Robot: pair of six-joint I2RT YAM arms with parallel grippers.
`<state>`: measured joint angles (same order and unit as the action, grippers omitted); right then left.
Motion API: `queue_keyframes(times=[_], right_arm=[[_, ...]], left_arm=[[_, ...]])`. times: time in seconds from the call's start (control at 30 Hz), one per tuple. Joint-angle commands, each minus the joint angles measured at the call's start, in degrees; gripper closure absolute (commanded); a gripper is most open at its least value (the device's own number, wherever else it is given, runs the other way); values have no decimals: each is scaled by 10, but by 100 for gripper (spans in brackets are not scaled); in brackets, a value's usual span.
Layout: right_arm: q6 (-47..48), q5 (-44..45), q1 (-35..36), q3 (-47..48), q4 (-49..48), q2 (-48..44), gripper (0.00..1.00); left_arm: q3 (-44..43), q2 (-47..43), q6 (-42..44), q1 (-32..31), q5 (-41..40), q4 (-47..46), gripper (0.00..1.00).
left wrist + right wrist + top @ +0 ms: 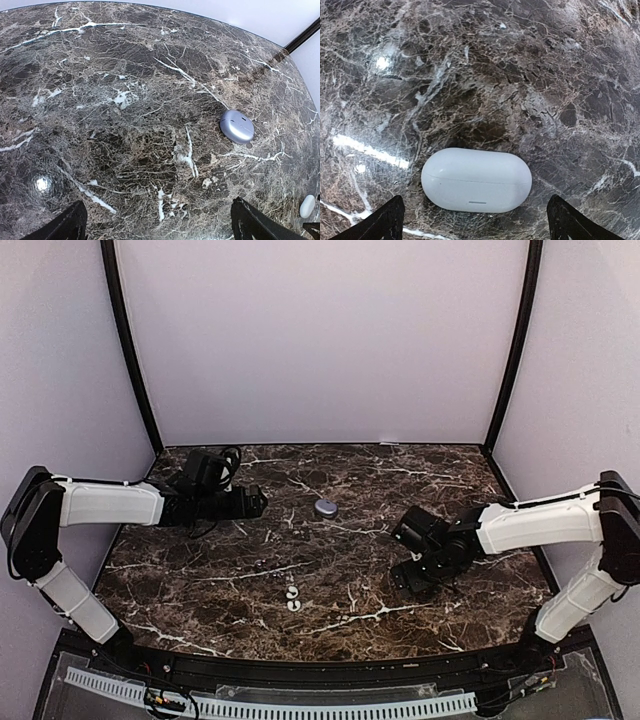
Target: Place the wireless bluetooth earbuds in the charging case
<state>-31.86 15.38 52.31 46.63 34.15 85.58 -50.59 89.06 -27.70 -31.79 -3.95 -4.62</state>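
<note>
A lavender-grey pebble lies on the marble at centre back; in the left wrist view the pebble (pixel 236 126) lies ahead and to the right. Two tiny white earbuds (pixel 293 598) lie close together nearer the front; one earbud (pixel 307 206) shows at the left wrist view's right edge. My left gripper (pixel 258 502) (pixel 159 220) stands open and empty, left of the lavender-grey pebble. My right gripper (pixel 413 576) (pixel 475 220) is open, right of the earbuds, with the charging case, a shut white oval, between its jaws, untouched.
The white oval charging case lies flat on the dark marble tabletop (pixel 200 580), hidden under the right gripper in the top view. White walls and two black posts (pixel 130 350) bound the back and sides.
</note>
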Motion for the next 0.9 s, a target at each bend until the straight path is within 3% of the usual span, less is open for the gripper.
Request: queue_keyframes(times=[0.0,0.87], right_arm=[[-15,38,7,22,7,11,4],[-14,24,10,28,-30,83,19]], left_arm=[[5,-7,-1,-4,-5,-5,1],[8,-10,-2,-4,-10,-10,1]])
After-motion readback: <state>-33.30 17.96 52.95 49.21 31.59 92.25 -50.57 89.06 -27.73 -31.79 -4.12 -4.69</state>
